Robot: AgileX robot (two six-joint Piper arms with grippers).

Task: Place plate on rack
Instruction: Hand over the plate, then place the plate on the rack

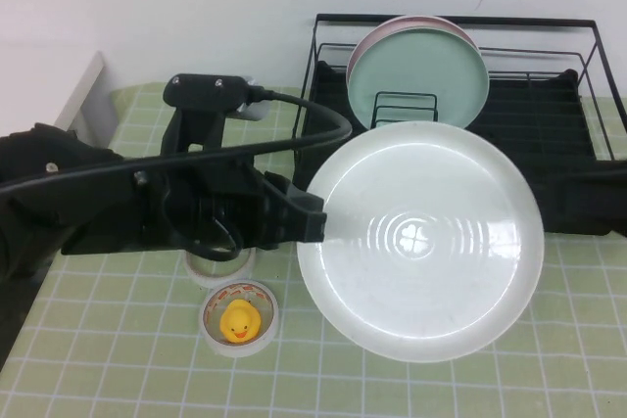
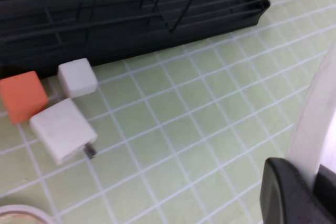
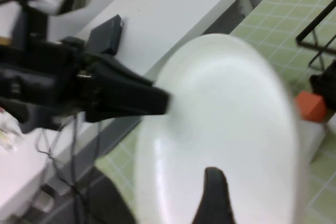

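Observation:
The white plate (image 1: 421,242) hangs in the air in front of the black wire rack (image 1: 549,105), its face tilted up toward the camera. My left gripper (image 1: 312,217) is shut on its left rim. In the left wrist view the jaws (image 2: 310,182) pinch the white rim (image 2: 315,124). My right gripper (image 3: 215,198) is just off the plate's opposite rim. It shows beside the plate in the high view. The left gripper (image 3: 157,100) shows across the plate in the right wrist view.
A mint-green plate (image 1: 421,75) and a pink plate (image 1: 411,22) behind it stand in the rack. A tape roll holding a yellow duck (image 1: 238,320) and another roll (image 1: 220,266) lie under the left arm. An orange block (image 2: 22,96), a white cube (image 2: 77,77) and a white charger (image 2: 63,129) lie by the rack.

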